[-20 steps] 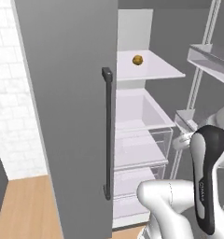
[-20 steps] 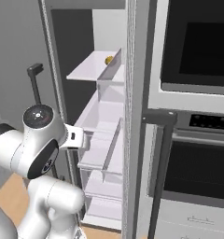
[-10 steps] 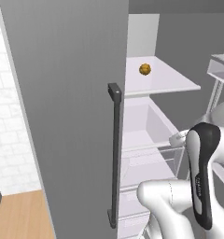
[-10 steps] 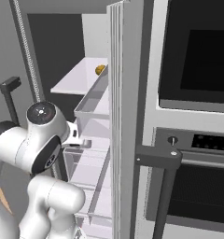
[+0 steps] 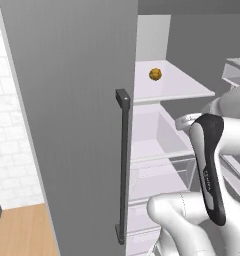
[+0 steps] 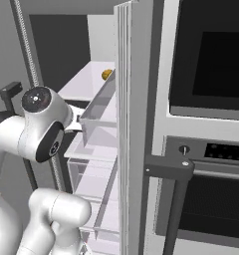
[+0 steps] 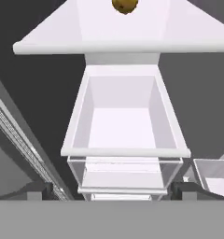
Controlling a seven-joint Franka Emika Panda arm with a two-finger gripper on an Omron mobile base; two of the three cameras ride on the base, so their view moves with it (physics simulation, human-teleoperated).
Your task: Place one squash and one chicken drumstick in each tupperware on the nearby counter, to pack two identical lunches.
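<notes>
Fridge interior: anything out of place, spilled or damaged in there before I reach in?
Nothing stands out. One small yellow-brown item sits alone on the white shelf; the open bin below holds nothing, square and unspilled. The gripper is open, holding nothing.

**Three cameras looking into the open fridge**

The left base view is looking forward past the grey fridge door (image 5: 67,125) into the white shelves. The right base view is looking in from the opposite side, close along the door edge, with the wall oven (image 6: 206,124) beside it. The hand view is facing the white drawer (image 7: 125,121) at close range. All three are sharing the upper shelf (image 5: 177,87) carrying a small brown item (image 5: 155,74).
</notes>
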